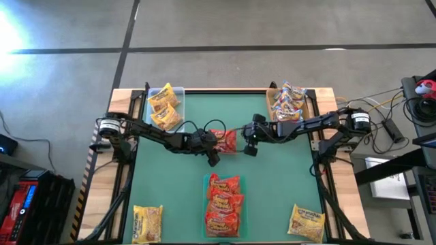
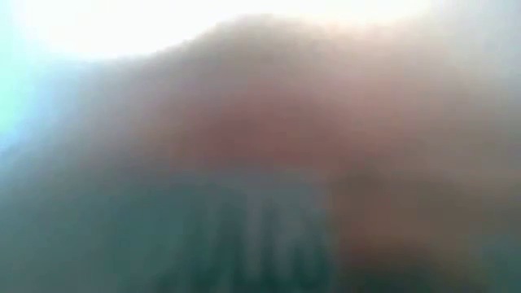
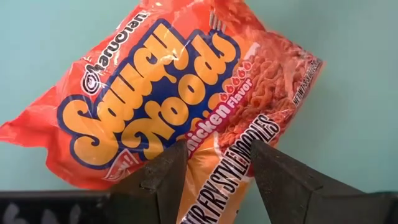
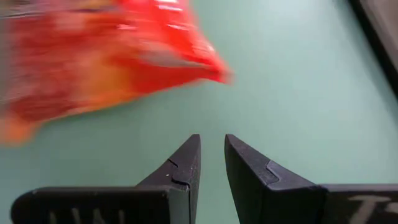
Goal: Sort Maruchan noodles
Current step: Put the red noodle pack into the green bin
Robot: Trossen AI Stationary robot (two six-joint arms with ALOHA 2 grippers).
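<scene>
Left gripper (image 1: 216,145) at mid-table, fingers (image 3: 163,177) clamped on the edge of a red-orange noodle packet (image 1: 225,141); the left wrist view shows the packet (image 3: 168,99) pinched between both fingers over the green mat. Right gripper (image 1: 248,141) just beside the same packet on its other side, jaws nearly together with a narrow gap, nothing between them; in the right wrist view the packet (image 4: 99,56) lies ahead of the fingertips, apart from them.

Surface: green mat (image 1: 177,184) on a wooden table (image 1: 344,197). Pile of red-orange packets (image 1: 223,207) at the near middle edge. Single yellow packet (image 1: 147,223) near the left front corner, another yellow packet (image 1: 306,222) near the right front corner. Clear tray (image 1: 178,92) at the far left corner holding yellow packets (image 1: 164,107); brown tray (image 1: 271,92) at the far right corner holding pale packets with pink/red labels (image 1: 288,102).

Room: grey concrete floor (image 1: 225,27) beyond the table; cables and equipment (image 1: 409,109) at the right side. Low view fully blurred, nothing readable
</scene>
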